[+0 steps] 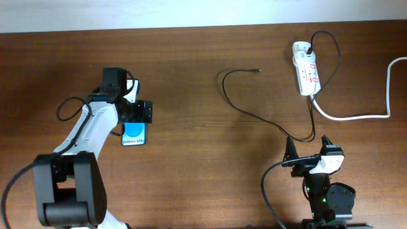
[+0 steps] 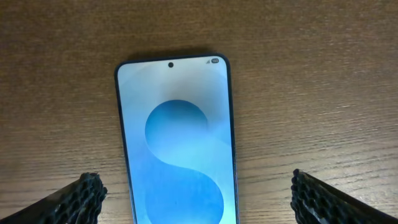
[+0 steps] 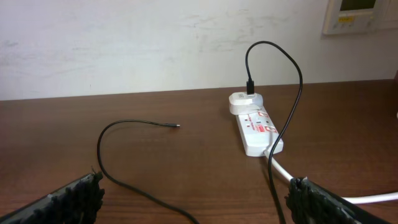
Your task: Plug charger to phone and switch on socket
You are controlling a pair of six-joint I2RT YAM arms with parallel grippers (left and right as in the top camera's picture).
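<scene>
The phone (image 1: 134, 134) lies flat on the table at the left, blue screen up; the left wrist view shows it (image 2: 177, 143) between my fingers with gaps on both sides. My left gripper (image 1: 137, 112) is open over its far end, not touching it. The charger's thin black cable (image 1: 267, 118) runs from a white adapter on the socket (image 1: 306, 69) in a loop across the table; its free connector tip (image 1: 257, 70) lies bare, and shows in the right wrist view (image 3: 176, 127). My right gripper (image 1: 310, 147) is open and empty near the front edge, facing the socket (image 3: 256, 129).
A thick white cord (image 1: 356, 116) leaves the socket and runs to the right edge, also in the right wrist view (image 3: 323, 195). A pale wall stands behind the table's far edge. My left arm covers part of the table at the left.
</scene>
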